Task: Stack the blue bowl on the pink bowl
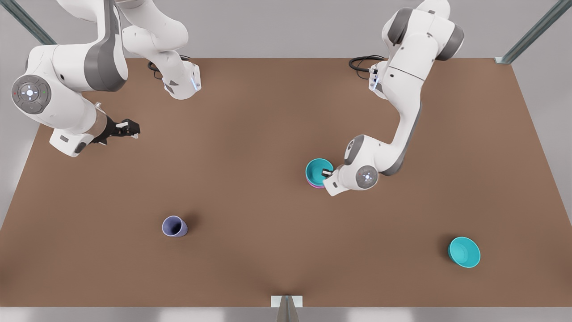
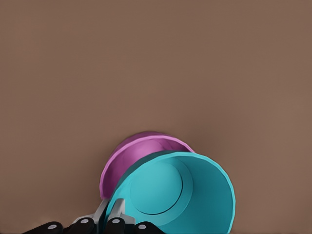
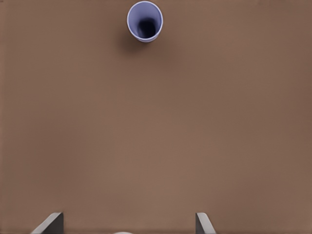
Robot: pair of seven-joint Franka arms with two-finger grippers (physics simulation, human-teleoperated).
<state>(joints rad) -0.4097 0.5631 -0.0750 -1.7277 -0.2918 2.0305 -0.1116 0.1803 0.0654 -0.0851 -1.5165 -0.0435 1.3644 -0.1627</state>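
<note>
You have a brown table (image 1: pixel 268 147) spanning the scene, with one arm reaching in on the front view's right and the other waiting, raised over the table's far corner, on the front view's left. Your left gripper (image 1: pixel 327 173) is the one on the front view's right, low at the middle of the table. In the left wrist view its fingers (image 2: pixel 115 214) pinch the rim of the blue bowl (image 2: pixel 180 192), one inside the wall and one outside. That bowl is held just above the pink bowl (image 2: pixel 129 158), tilted a little, with the pink rim showing behind it. Your right gripper (image 1: pixel 126 128) hangs above bare table, its fingers (image 3: pixel 50 224) spread wide apart. A second, shallower teal bowl (image 1: pixel 464 252) lies well apart near the front view's right edge. The lavender cup (image 1: pixel 174 226) stands alone toward the front view's left.
</note>
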